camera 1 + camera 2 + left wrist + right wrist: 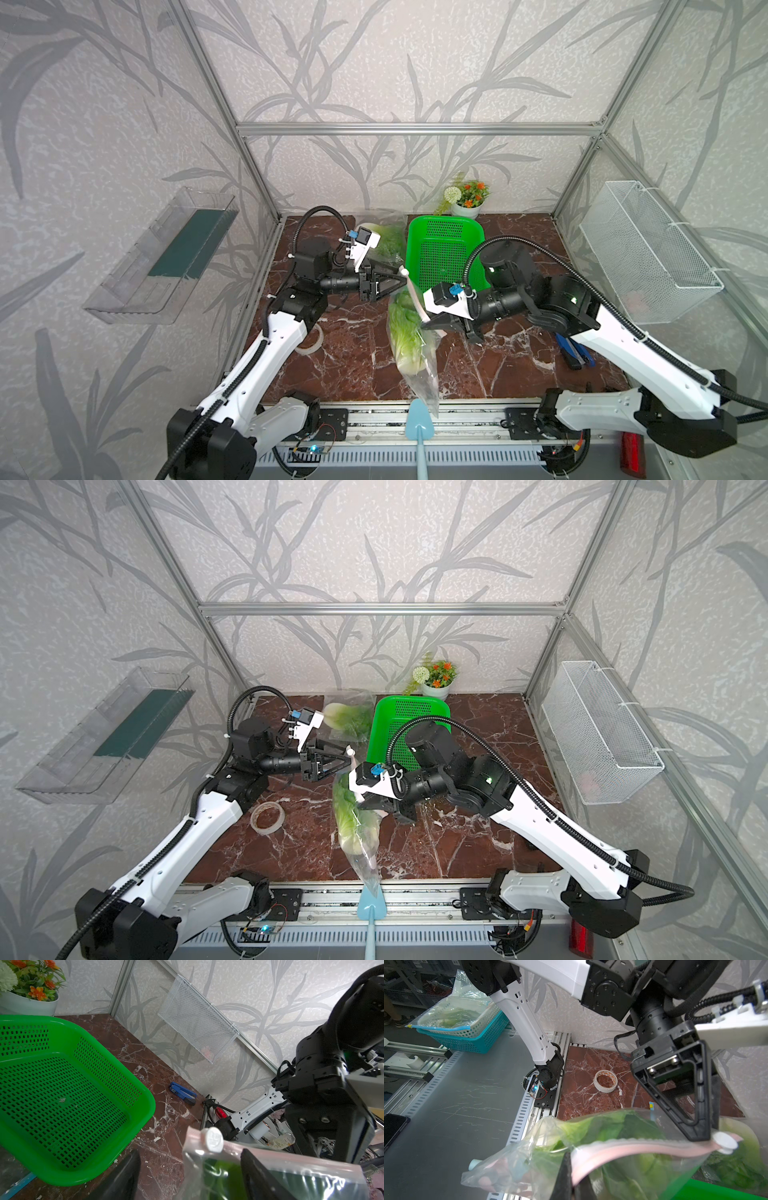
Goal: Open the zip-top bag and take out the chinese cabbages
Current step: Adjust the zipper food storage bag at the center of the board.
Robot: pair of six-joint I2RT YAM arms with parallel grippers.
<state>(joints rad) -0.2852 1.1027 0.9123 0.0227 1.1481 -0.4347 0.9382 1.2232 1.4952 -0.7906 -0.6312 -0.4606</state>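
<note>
Zip-top bag (pixel 424 382) (pixel 365 866) hangs tilted over the middle of the red marble table (pixel 353 365), its top lifted and its lower end trailing to the front edge, where it overlaps a light-blue scoop (pixel 419 424). One chinese cabbage (pixel 405 332) (pixel 351 816) sits inside the bag, white base downward, leaves toward the pink closure strip (pixel 643 1150).

The right gripper (pixel 428 326) (pixel 365 802) has its jaws pressed together on one end of that strip, carrying the bag. The left gripper (pixel 401 278) (pixel 347 759) reaches in from the opposite side with jaws apart; the left wrist view shows its two fingers (pixel 255 1167) standing either side of the strip's other end, where the white slider (pixel 212 1139) (pixel 724 1142) sits. In the right wrist view one left fingertip lies right against the strip beside the slider, and the two sides of the strip lie together.

The second chinese cabbage (pixel 382 237) (pixel 345 719) rests on the table at the back, just left of the green basket (pixel 444 224) (pixel 145 1093), with clear plastic around it. A tape roll (pixel 268 816) lies near the left arm, a blue stapler (pixel 575 353) by the right, potted flowers (pixel 467 199) behind the basket.
</note>
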